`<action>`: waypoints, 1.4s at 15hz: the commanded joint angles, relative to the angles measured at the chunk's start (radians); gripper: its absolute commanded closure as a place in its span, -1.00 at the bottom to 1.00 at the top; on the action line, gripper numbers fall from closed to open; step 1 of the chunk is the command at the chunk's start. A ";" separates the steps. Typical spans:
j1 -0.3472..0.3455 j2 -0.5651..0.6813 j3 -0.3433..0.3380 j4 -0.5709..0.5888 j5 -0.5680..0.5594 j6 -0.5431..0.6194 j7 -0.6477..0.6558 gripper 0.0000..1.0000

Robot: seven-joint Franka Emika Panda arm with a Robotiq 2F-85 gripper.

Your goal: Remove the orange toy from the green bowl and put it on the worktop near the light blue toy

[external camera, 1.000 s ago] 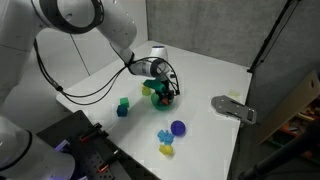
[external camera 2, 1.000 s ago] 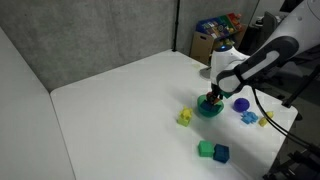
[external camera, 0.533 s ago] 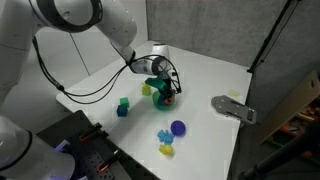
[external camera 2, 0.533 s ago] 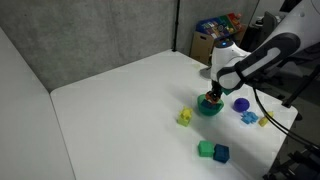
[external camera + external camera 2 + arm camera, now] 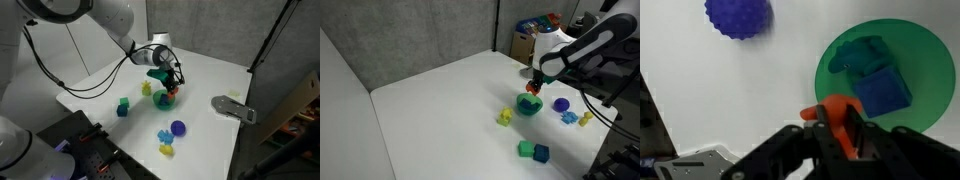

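My gripper (image 5: 843, 122) is shut on the orange toy (image 5: 837, 108), whose lumpy orange-red body shows between the two black fingers. It hangs just above the green bowl (image 5: 922, 48), which holds a blue block (image 5: 881, 91) and a teal piece (image 5: 862, 54). In both exterior views the gripper (image 5: 169, 83) (image 5: 532, 82) holds the orange toy (image 5: 532, 88) over the green bowl (image 5: 165, 99) (image 5: 528, 107) on the white worktop (image 5: 440, 110). The light blue toy (image 5: 163, 134) (image 5: 568, 116) lies apart from the bowl, beside a dark purple round piece (image 5: 177, 128) (image 5: 560, 103) (image 5: 738, 17).
A yellow toy (image 5: 146, 89) (image 5: 504, 117) lies next to the bowl. A green and a teal cube (image 5: 123, 105) (image 5: 532, 151) sit farther off. Another yellow toy (image 5: 166, 149) (image 5: 585, 119) lies by the light blue one. A grey flat device (image 5: 233, 108) rests near the table edge.
The gripper has shut on the orange toy inside the bowl and risen a little with it. The other toys have not moved.
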 commanded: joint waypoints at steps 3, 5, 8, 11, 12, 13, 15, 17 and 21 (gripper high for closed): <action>-0.026 -0.125 0.022 -0.087 -0.015 -0.042 -0.007 0.86; -0.027 -0.165 0.031 -0.129 -0.018 -0.046 -0.013 0.86; -0.038 -0.221 0.042 -0.196 -0.017 -0.061 -0.022 0.86; -0.047 -0.273 0.051 -0.272 -0.020 -0.067 -0.029 0.86; -0.050 -0.286 0.050 -0.295 -0.024 -0.069 -0.026 0.86; -0.051 -0.294 0.044 -0.314 -0.033 -0.074 -0.014 0.86; -0.063 -0.301 0.040 -0.342 -0.041 -0.089 -0.009 0.86; -0.075 -0.285 0.022 -0.355 -0.069 -0.102 0.017 0.86; -0.114 -0.226 -0.002 -0.363 -0.084 -0.113 0.038 0.86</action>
